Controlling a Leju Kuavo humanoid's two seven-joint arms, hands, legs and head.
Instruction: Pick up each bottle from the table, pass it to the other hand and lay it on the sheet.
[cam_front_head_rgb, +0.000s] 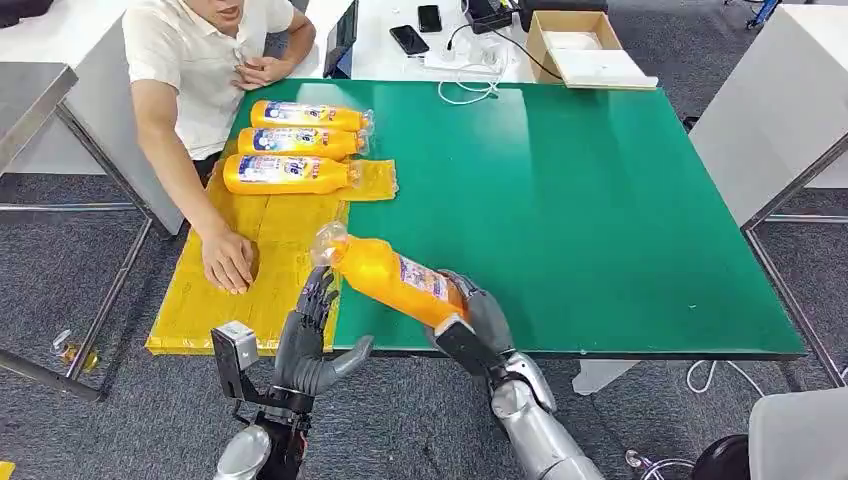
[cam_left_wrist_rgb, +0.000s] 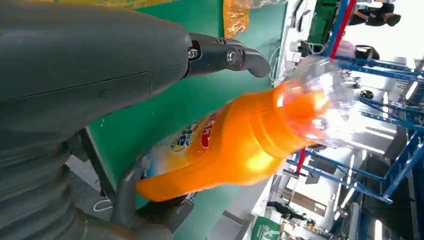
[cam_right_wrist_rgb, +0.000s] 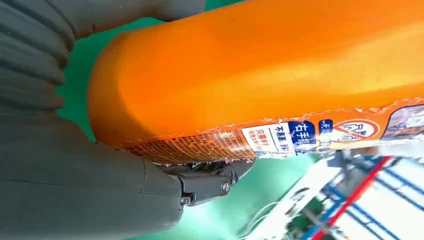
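Bottles (cam_front_head_rgb: 292, 145): three on sheet (cam_front_head_rgb: 240, 280), one in right hand (cam_front_head_rgb: 478, 325)

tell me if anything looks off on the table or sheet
Nothing spilled or damaged. One oddity: a person's hand rests on the yellow sheet, below the three laid bottles, near where the right hand points its bottle.

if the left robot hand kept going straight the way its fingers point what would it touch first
Most likely the clear-capped neck of the orange plastic bottle held by the right robot hand. The open left robot hand points up just beside it, though depth is uncertain.
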